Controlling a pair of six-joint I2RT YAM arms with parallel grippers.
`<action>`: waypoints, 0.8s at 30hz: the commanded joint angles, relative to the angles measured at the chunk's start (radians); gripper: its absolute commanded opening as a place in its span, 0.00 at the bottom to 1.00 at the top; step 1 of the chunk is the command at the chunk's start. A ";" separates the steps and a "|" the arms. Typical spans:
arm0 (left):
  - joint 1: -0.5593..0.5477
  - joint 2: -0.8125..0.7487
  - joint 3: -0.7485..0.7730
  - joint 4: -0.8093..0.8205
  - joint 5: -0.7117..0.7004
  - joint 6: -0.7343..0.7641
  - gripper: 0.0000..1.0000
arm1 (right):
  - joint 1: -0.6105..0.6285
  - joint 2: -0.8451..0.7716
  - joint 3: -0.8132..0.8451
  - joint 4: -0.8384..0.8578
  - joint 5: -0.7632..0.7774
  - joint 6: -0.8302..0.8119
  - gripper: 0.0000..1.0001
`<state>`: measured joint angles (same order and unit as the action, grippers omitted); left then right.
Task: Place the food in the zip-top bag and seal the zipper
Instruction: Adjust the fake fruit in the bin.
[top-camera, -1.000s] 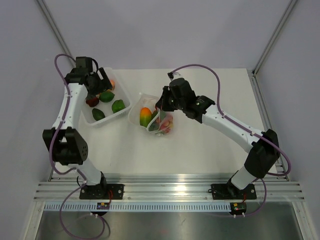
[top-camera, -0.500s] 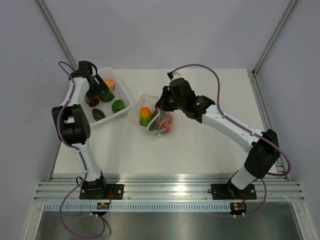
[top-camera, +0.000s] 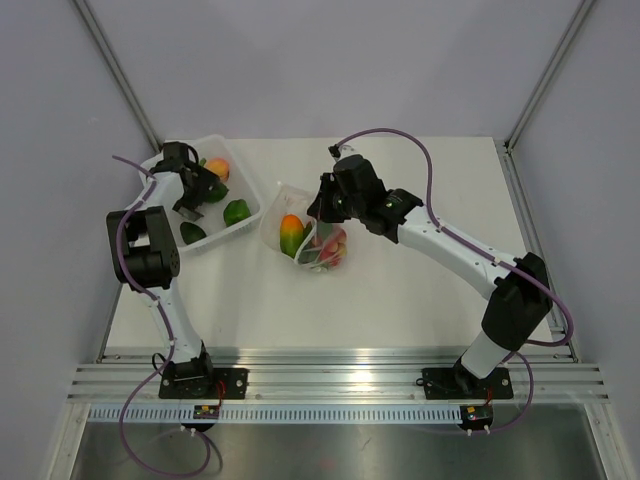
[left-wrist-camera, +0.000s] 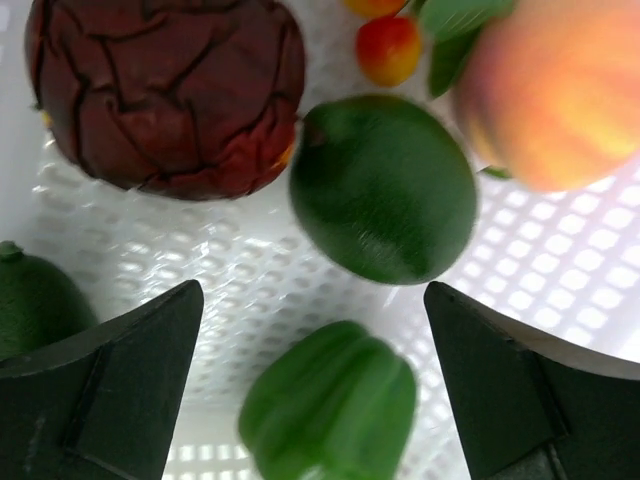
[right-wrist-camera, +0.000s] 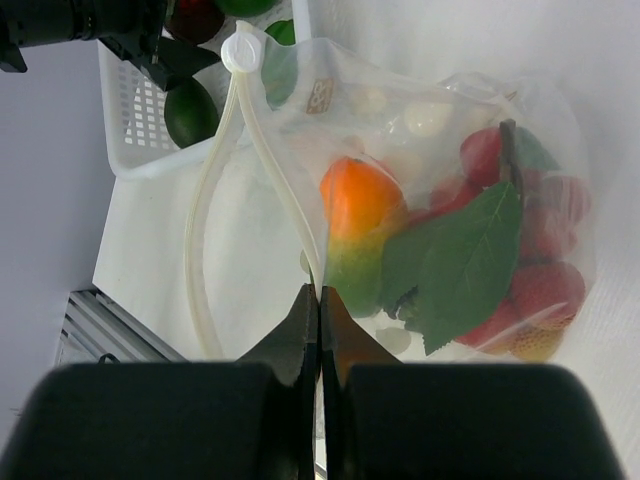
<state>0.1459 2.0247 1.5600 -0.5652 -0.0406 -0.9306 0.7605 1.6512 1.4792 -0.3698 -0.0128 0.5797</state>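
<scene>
The zip-top bag (top-camera: 322, 243) (right-wrist-camera: 452, 130) lies mid-table with its mouth gaping toward the tray. Inside it are an orange-green mango (right-wrist-camera: 352, 228) and red pieces with a green leaf (right-wrist-camera: 470, 262). My right gripper (right-wrist-camera: 319, 296) (top-camera: 316, 213) is shut on the bag's mouth edge, pinching the cream zipper (right-wrist-camera: 272, 172) strip. My left gripper (left-wrist-camera: 312, 300) (top-camera: 196, 190) hangs open inside the white tray (top-camera: 247, 226), with a green pepper (left-wrist-camera: 330, 410) between its fingers, untouched. Just beyond lie a green lime (left-wrist-camera: 385, 190), a dark red piece (left-wrist-camera: 165, 90) and a peach (left-wrist-camera: 560, 90).
The tray's walls enclose the left gripper closely. Another green piece (left-wrist-camera: 28, 300) sits by the left finger. The zipper's round slider (right-wrist-camera: 240, 52) rests at the strip's far end, near the tray's corner. Frame posts stand at the table's back corners.
My left arm has folded in and its gripper has dropped lower into the tray, opening a little wider. The right gripper, holding the bag's edge, has shifted slightly left.
</scene>
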 joint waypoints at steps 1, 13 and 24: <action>0.004 -0.006 -0.007 0.134 -0.022 -0.091 0.94 | 0.008 -0.013 0.046 -0.015 -0.016 -0.027 0.00; -0.002 -0.069 -0.129 0.346 -0.042 -0.145 0.95 | 0.008 0.005 0.067 -0.032 -0.024 -0.026 0.00; 0.000 -0.037 -0.104 0.347 -0.085 -0.129 0.94 | 0.008 0.015 0.067 -0.032 -0.027 -0.017 0.00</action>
<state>0.1452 1.9858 1.4097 -0.2398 -0.0784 -1.0733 0.7601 1.6573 1.5002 -0.4091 -0.0212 0.5690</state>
